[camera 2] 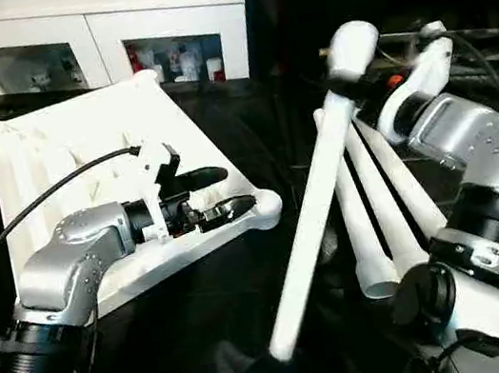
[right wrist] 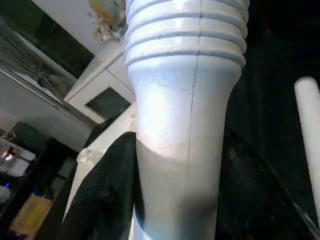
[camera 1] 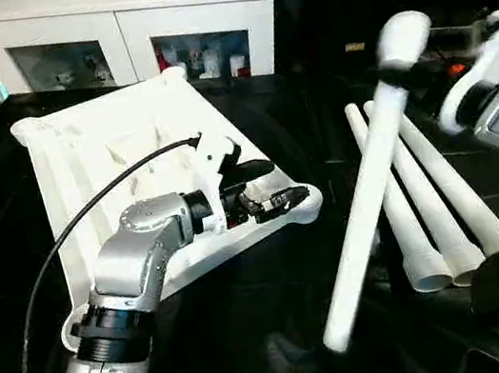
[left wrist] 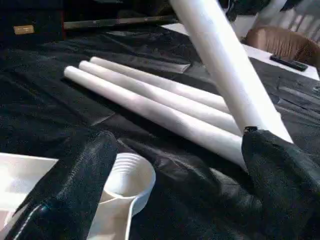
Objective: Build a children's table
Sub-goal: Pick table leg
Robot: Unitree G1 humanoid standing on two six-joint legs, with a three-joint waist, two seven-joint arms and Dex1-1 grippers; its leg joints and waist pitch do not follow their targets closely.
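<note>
One long white tubular plastic leg (camera 1: 366,190) is clamped in my right gripper (camera 1: 401,73), black fingers pinched on the shaft just below its ribbed plug end; the leg hangs tilted, narrow plain end low and near, over the black cloth-covered table (camera 1: 282,316). In the right wrist view that ribbed end (right wrist: 187,30) points up, away from the tabletop. Grip sits right beside the plug end, so I judge the long tube will swing and lever in the fingers; smooth plastic, likely slippery, light, stiff and hollow. Holding closer to mid-shaft would steady it.

My left gripper (camera 1: 264,187) is spread wide, grasping nothing, hovering at the near right corner of the white rectangular ribbed plastic tabletop (camera 1: 98,150), which lies underside up on the left. Its round corner socket (left wrist: 131,176) sits just beside one finger (left wrist: 75,182). Tabletop looks rigid and light; I'd brace its rim beside the socket.

Three more white legs (camera 1: 427,203) lie together, right of the tabletop, well apart from it. White cabinet (camera 1: 124,20) stands far behind.
</note>
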